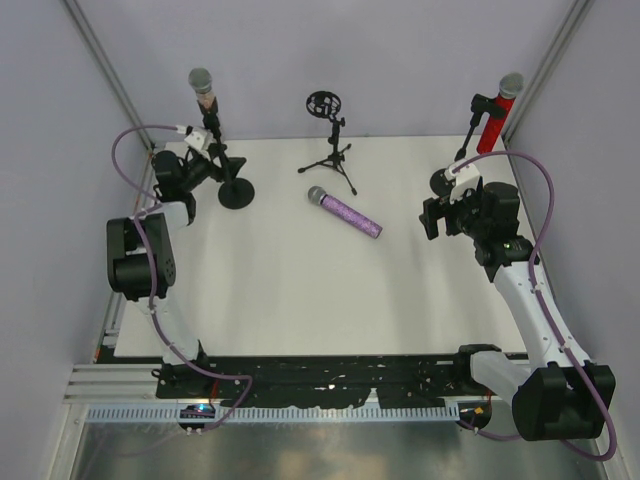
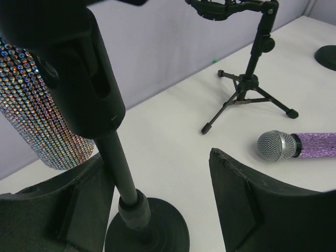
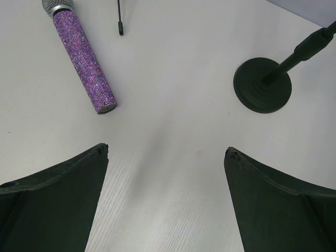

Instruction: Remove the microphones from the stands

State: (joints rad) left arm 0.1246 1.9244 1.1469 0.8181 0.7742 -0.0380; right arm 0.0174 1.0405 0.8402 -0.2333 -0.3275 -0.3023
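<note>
Top external view: on the white table [image 1: 300, 290], at its far-left corner, the left stand [image 1: 236, 192] carries the rhinestone microphone [image 1: 203, 88] upright in its clip [image 2: 79, 68]. The left gripper [image 2: 157, 168] is at that stand, jaws well apart, straddling the pole [image 2: 118, 168] well above the round base [image 2: 157, 231] and gripping nothing. Looks like the approach. Next it must close on the pole below the clip. The right gripper [image 3: 165, 149] hangs wide open and empty over the table towards the far-right corner.

On white table [image 1: 280, 290], purple microphone [image 1: 344, 212].
</note>
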